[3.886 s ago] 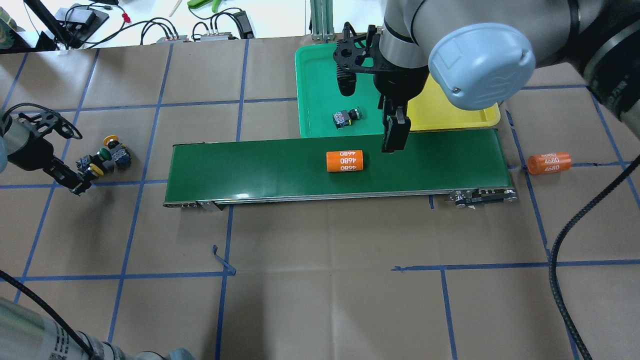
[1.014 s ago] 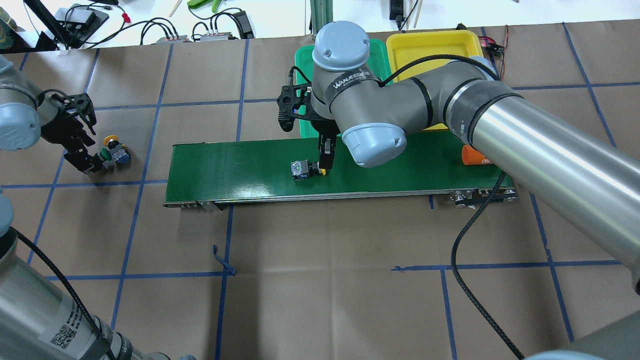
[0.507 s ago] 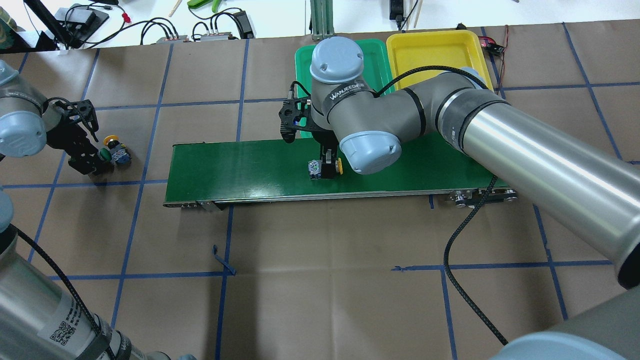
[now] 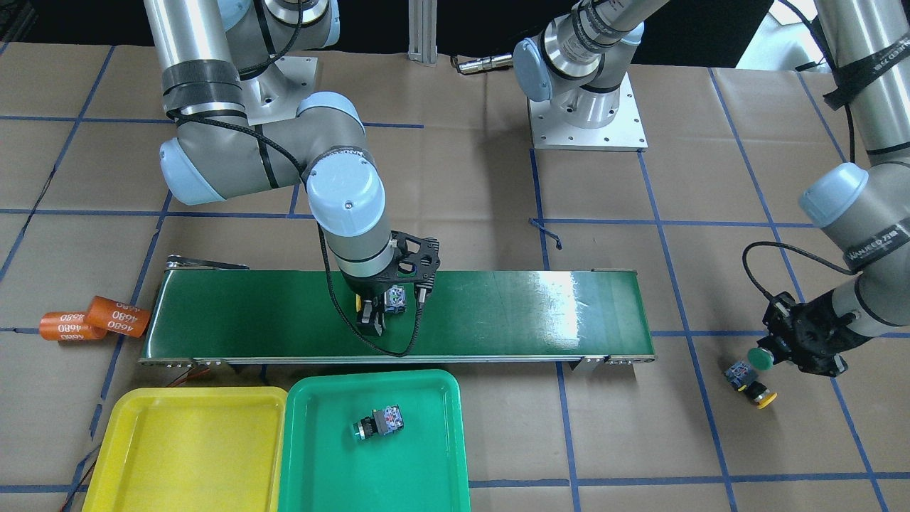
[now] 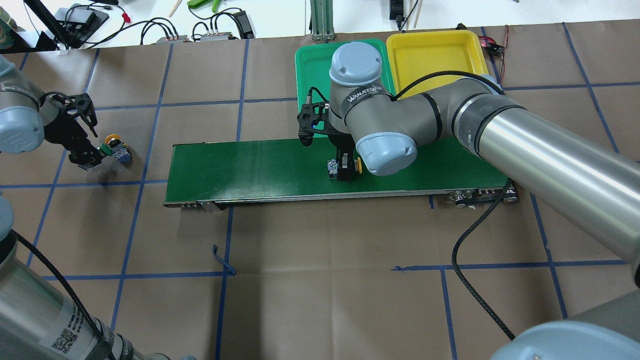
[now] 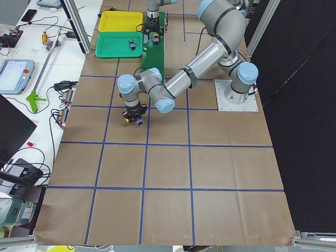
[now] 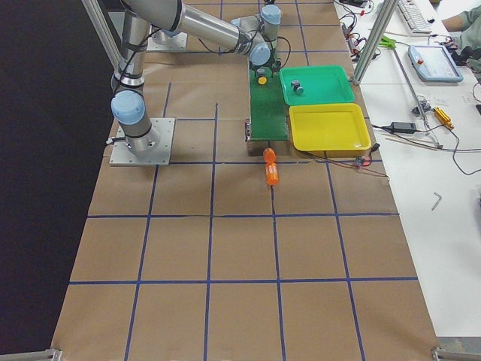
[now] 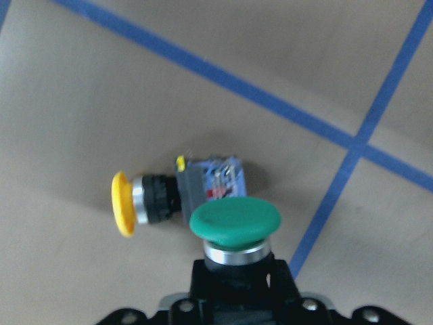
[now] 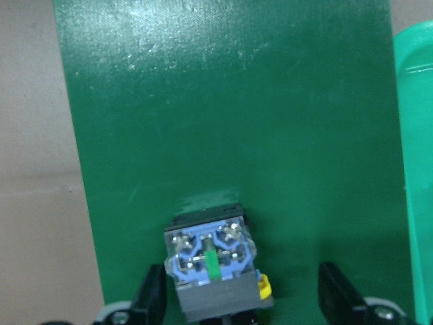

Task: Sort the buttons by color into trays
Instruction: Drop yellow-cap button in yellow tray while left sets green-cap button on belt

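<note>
First, far left of the overhead view: the left gripper (image 8: pixel 238 283) is clamped on the black body of a green-capped button (image 8: pixel 235 220), cap out beyond the tips. Its wrist camera shows the button's metal neck running straight into the black gripper. Just beside it, a loose yellow-capped button (image 8: pixel 162 198) lies on its side on the brown paper of the table (image 5: pixel 320 280). Its grey-blue block is next to the green cap and its yellow cap is at the other end. From that camera the green cap overlaps the block.

Next, middle: a long dark green conveyor belt (image 5: pixel 240 167) runs across the table. The right arm (image 5: pixel 500 135) reaches over it from the right. The right gripper (image 5: pixel 344 171) points straight down over the belt, about midway along its length. It is closing on a second yellow-capped button (image 9: pixel 211 261) at the black body, with the button's axis along the belt, block to the left and yellow cap to the right. The right wrist camera looks onto the block's terminal face, green belt beyond. This button sits on the belt.

Beyond the belt, away from the robot: green tray (image 5: pixel 312 70), then yellow tray (image 5: pixel 435 55) just beside it on the right. The front-facing view shows a second green-capped button (image 4: pixel 380 422) lying on its side near the middle of the green tray.

Far right, past the belt's end: two orange cylinders (image 4: pixel 117 318) marked 4680 lie close together on the table, seen in the front-facing view.
</note>
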You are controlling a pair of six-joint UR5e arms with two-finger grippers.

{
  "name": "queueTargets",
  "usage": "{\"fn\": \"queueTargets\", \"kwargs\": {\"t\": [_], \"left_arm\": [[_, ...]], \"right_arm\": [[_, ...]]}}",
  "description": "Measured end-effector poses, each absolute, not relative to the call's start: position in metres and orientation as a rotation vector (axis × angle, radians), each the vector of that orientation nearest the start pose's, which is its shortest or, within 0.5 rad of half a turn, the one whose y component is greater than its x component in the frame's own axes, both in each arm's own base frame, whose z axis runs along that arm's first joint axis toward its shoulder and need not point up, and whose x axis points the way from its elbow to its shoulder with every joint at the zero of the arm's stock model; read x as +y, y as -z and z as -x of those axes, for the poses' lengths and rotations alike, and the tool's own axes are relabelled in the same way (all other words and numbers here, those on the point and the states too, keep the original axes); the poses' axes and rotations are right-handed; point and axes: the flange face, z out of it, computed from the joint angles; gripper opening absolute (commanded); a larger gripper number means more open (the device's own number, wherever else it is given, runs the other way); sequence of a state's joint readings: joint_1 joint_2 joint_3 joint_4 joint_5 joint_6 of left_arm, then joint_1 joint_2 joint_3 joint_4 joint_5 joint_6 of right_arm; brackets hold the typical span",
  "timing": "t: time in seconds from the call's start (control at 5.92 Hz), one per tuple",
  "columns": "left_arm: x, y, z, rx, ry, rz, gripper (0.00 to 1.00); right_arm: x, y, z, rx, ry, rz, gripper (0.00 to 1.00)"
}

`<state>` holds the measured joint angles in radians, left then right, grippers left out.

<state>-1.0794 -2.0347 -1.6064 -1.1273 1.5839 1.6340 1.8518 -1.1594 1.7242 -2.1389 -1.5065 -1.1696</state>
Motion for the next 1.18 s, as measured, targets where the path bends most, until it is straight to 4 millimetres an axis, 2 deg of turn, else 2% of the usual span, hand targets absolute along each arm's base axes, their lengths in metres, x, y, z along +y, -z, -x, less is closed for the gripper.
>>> {"fn": "queueTargets", "kwargs": {"t": [0.17, 0.34, 0.51, 0.68, 0.84, 1.01, 1.18], "left_arm": [[-0.617, -0.275, -0.121, 2.622, -0.078, -1.828, 0.0], [-0.614, -0.287, -0.041, 2.518, -0.1, -1.985, 0.04], [-0.605, -0.286, 0.028, 2.416, -0.126, -2.125, 0.05], [-0.589, -0.279, 0.076, 2.342, -0.155, -2.227, 0.08], [-0.568, -0.266, 0.103, 2.317, -0.185, -2.267, 0.75], [-0.557, -0.256, 0.11, 2.318, -0.188, -2.263, 0.98], [-0.556, -0.253, 0.109, 2.319, -0.176, -2.25, 0.98]], "right_arm": [[-0.536, -0.247, -0.284, 2.305, 0.046, 2.049, 0.09], [-0.533, -0.253, -0.267, 2.302, 0.047, 2.068, 0.08], [-0.534, -0.262, -0.251, 2.302, 0.058, 2.096, 0.09], [-0.54, -0.28, -0.231, 2.305, 0.074, 2.129, 0.09], [-0.555, -0.302, -0.21, 2.311, 0.1, 2.171, 0.09], [-0.576, -0.319, -0.197, 2.311, 0.141, 2.214, 0.09], [-0.607, -0.321, -0.178, 2.307, 0.165, 2.246, 0.09]]}}
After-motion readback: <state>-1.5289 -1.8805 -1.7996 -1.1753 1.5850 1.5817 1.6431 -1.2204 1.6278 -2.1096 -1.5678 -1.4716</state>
